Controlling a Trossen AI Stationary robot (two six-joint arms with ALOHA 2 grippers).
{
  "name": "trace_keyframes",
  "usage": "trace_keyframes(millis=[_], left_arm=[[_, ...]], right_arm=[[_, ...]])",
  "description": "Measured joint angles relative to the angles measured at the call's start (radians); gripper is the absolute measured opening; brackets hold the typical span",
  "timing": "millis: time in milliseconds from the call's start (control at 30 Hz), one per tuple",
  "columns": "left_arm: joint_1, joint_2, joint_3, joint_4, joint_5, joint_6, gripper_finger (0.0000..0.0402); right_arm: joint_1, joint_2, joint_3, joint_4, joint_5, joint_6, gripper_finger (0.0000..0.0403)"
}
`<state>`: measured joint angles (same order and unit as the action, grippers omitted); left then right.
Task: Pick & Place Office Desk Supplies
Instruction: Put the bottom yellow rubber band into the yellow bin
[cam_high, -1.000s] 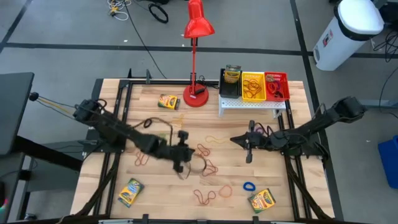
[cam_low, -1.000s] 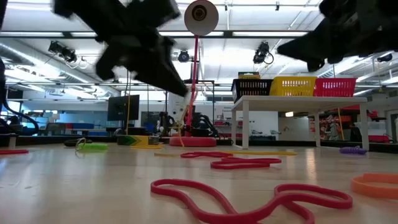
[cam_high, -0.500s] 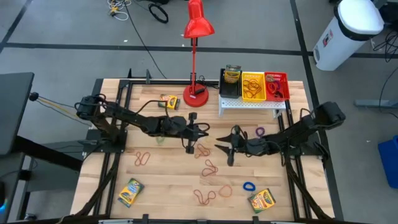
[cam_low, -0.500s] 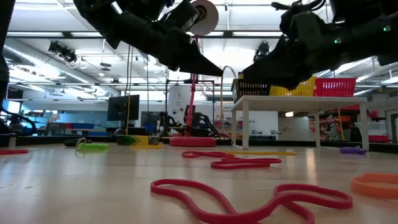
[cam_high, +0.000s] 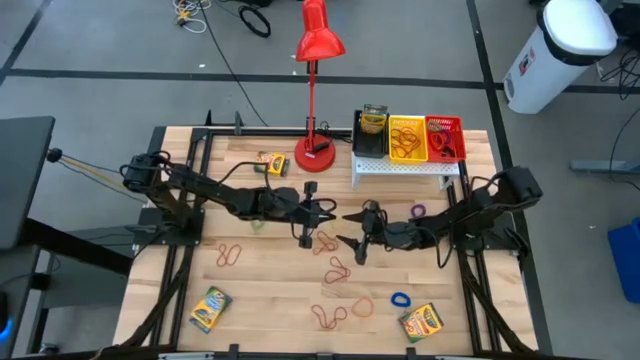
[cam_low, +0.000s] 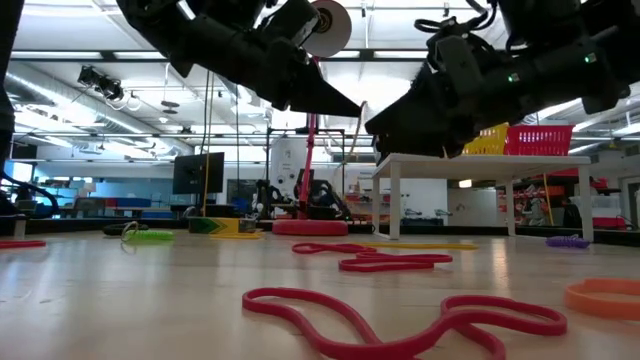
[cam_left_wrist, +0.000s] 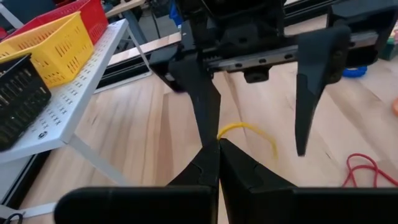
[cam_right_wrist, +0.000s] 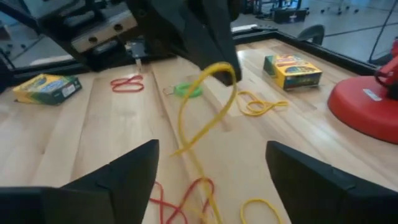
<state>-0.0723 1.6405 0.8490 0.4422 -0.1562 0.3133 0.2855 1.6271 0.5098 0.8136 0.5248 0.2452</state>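
The left pincer (cam_high: 334, 212) is pinched tight on a yellow rubber band (cam_right_wrist: 208, 106), which hangs from its tips in a long loop above the middle of the tabletop (cam_high: 260, 300); in the high view the band itself is too thin to make out, and in the left wrist view only a short yellow arc of it shows past the closed tips. The right pincer (cam_high: 350, 232) faces it, just beside, its fingers (cam_left_wrist: 317, 74) spread wide on either side of the hanging loop without touching it. In the low view both arms are dark shapes cut off by the upper edge. A second ago the left pincer was lower on the tabletop over the red bands and the right one was well apart from it with its fingers nearly together; both have since come to the centre and the right one has opened. On a small white stand (cam_high: 400, 168) at the far side sit the black bin (cam_high: 368, 140), the yellow bin (cam_high: 407, 138) and the red bin (cam_high: 444, 138). Loose red bands (cam_high: 337, 268) lie near the pincers, and a crayon box (cam_high: 271, 164) rests beside the red lamp base (cam_high: 315, 157).
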Motion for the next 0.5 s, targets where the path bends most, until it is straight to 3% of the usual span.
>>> trace_keyframes(millis=[267,367,500], left_arm=[[0.0,0.0,0.0,0.002,0.0,-0.004,0.0007],[0.0,0.0,0.0,0.004,0.001,-0.011,0.0007],[0.0,0.0,0.0,0.005,0.004,-0.011,0.0007]], right_arm=[[-0.028,0.055,0.034,0.032,0.034,-0.017,0.0333],[-0.067,0.074,0.037,0.07,0.045,-0.017,0.0328],[-0.111,0.1,0.037,0.083,-0.024,-0.015,0.0302]])
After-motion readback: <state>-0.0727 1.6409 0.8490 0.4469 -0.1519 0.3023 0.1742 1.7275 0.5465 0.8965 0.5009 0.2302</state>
